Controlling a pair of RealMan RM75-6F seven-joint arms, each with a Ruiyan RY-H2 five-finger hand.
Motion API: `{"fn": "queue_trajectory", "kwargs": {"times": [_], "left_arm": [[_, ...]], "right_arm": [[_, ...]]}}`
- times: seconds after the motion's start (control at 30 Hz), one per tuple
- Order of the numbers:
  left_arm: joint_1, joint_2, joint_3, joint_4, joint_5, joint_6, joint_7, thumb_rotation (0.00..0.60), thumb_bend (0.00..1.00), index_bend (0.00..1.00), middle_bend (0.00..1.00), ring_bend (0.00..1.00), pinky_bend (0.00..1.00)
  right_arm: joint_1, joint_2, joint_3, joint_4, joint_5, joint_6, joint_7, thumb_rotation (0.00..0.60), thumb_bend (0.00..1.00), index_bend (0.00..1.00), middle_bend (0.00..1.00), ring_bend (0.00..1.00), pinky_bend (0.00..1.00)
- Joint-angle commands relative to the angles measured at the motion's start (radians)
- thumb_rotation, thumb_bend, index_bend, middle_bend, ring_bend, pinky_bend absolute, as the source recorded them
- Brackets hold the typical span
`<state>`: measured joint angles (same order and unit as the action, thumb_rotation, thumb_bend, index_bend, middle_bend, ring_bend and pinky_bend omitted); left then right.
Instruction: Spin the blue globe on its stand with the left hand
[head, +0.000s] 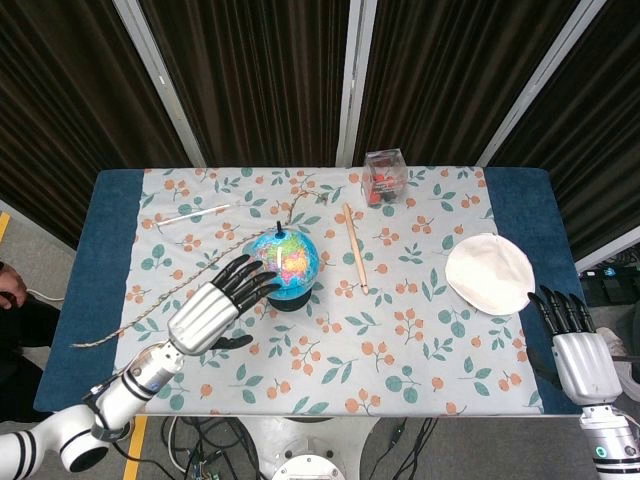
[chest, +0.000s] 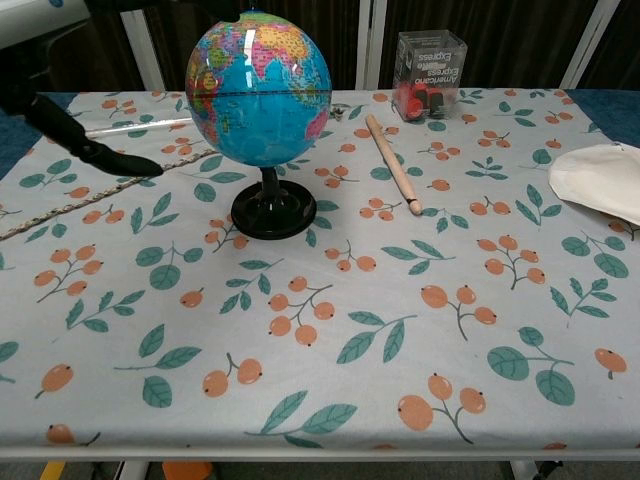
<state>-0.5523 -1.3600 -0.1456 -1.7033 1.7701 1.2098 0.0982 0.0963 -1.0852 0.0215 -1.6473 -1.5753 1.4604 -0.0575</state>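
Observation:
The blue globe (head: 287, 259) stands upright on its black stand (chest: 273, 214) near the middle of the floral cloth; in the chest view the globe (chest: 258, 88) fills the upper left. My left hand (head: 215, 310) hovers open just left of it, fingers spread. Its fingertips (head: 255, 276) reach the globe's left side; whether they touch it I cannot tell. The chest view shows one dark finger (chest: 95, 150) of that hand at the left edge. My right hand (head: 578, 350) stays off the table's near right corner, fingers straight and holding nothing.
A wooden stick (head: 355, 248) lies right of the globe. A clear box (head: 384, 177) with red pieces stands at the back. A white cloth (head: 489, 273) lies at the right. A braided rope (head: 110, 330) runs diagonally at the left, and a thin clear rod (head: 195, 213) lies behind it.

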Motion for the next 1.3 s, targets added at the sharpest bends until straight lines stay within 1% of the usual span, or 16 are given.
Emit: {"fn": "queue_trajectory", "kwargs": {"times": [0.03,0.17,0.3,0.5,0.93,0.97,1.1,1.3], "left_arm": [[-0.028,-0.03,-0.016,0.025,-0.019,-0.012,-0.008,0.6,0.12,0.14,0.11,0.02,0.04],[-0.057,-0.055,-0.021,0.052,-0.05,-0.043,-0.01,0.6,0.12,0.14,0.11,0.02,0.04],[-0.069,-0.073,-0.015,0.075,-0.079,-0.059,-0.007,0.6,0.12,0.14,0.11,0.02,0.04],[-0.069,-0.079,-0.006,0.088,-0.099,-0.043,-0.003,0.6,0.12,0.14,0.11,0.02,0.04],[-0.047,-0.053,0.019,0.087,-0.127,0.0,0.021,0.6,0.12,0.14,0.11,0.03,0.04],[-0.044,-0.051,0.02,0.088,-0.129,0.004,0.025,0.6,0.12,0.14,0.11,0.04,0.04],[-0.033,-0.041,0.019,0.082,-0.155,0.012,0.048,0.6,0.12,0.14,0.11,0.16,0.04],[-0.026,-0.035,0.014,0.078,-0.171,0.029,0.064,0.6,0.12,0.14,0.11,0.16,0.04]], "right_arm": [[0.0,-0.001,0.0,0.004,0.004,-0.002,0.004,0.6,0.3,0.0,0.0,0.0,0.0],[-0.001,-0.002,0.001,0.008,0.005,0.0,0.009,0.6,0.3,0.0,0.0,0.0,0.0],[-0.002,-0.002,0.001,0.011,0.005,0.001,0.013,0.6,0.3,0.0,0.0,0.0,0.0],[-0.002,-0.004,0.001,0.018,0.009,-0.002,0.019,0.6,0.3,0.0,0.0,0.0,0.0],[0.0,-0.01,0.0,0.018,0.008,-0.007,0.011,0.6,0.3,0.0,0.0,0.0,0.0],[0.0,-0.01,0.0,0.018,0.008,-0.007,0.011,0.6,0.3,0.0,0.0,0.0,0.0],[0.0,-0.011,-0.001,0.018,0.009,-0.008,0.009,0.6,0.3,0.0,0.0,0.0,0.0],[0.001,-0.011,-0.001,0.016,0.009,-0.009,0.005,0.6,0.31,0.0,0.0,0.0,0.0]]}}
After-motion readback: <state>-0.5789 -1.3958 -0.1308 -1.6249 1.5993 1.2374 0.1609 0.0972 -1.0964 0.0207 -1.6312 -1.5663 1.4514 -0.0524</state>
